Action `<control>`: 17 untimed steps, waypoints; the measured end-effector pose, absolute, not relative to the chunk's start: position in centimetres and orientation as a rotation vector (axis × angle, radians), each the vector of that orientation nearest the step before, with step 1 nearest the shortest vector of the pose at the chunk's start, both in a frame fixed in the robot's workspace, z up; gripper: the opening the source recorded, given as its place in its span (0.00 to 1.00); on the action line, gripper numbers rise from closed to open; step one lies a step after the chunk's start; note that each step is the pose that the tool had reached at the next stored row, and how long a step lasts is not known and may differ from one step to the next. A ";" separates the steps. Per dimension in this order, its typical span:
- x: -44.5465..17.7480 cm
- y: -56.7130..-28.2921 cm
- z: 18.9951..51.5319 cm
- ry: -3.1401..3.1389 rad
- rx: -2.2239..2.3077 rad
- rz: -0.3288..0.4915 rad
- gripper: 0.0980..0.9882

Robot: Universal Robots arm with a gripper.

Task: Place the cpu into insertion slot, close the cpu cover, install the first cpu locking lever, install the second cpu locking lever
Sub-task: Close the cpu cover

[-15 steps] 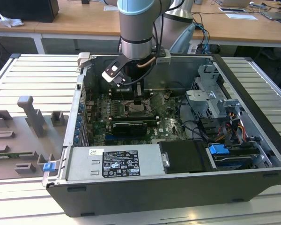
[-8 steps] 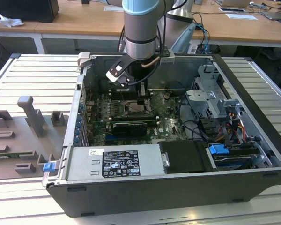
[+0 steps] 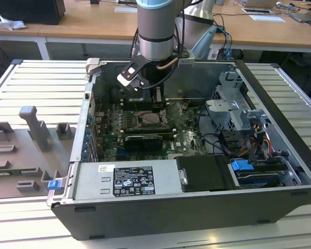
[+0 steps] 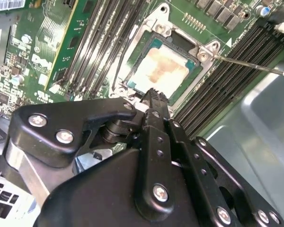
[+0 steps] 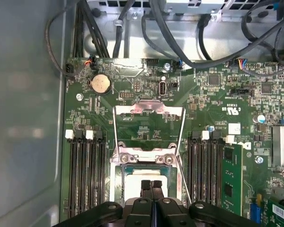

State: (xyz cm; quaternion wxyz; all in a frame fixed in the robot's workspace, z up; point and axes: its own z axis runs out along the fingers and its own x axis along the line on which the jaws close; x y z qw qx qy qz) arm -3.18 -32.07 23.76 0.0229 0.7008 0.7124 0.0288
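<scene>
- The cpu [image 4: 158,71] lies flat inside the slot [image 4: 180,43]. This looks like the right place for it, so the first job seems done.
- Its top is a pale silver-beige square with some cloudy brown marks. A thin blue-green edge runs round it.
- The gripper [image 5: 151,185] hangs right over the slot, at the near edge of the cpu. The fingers [image 5: 146,187] are pressed together and hold nothing. I think they are closed so they can push or hook something thin.
- The cover [image 5: 149,108] is swung open, away from the slot. It lies back on the green board [image 5: 217,104], which shows through its square window. It is open so the cpu can go in.
- A thin metal lever [image 4: 251,66] sticks out beside the slot. It is not clipped down.
- In the exterior view, the gripper [image 3: 156,99] reaches down into the open case [image 3: 280,155], just above the slot.
</scene>
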 end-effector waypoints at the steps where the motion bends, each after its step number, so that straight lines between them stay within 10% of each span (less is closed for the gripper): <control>1: -2.9 -32.1 23.8 2.206 2.170 0.089 0.01; 17: -1.4 -32.1 24.3 2.206 2.170 0.089 0.01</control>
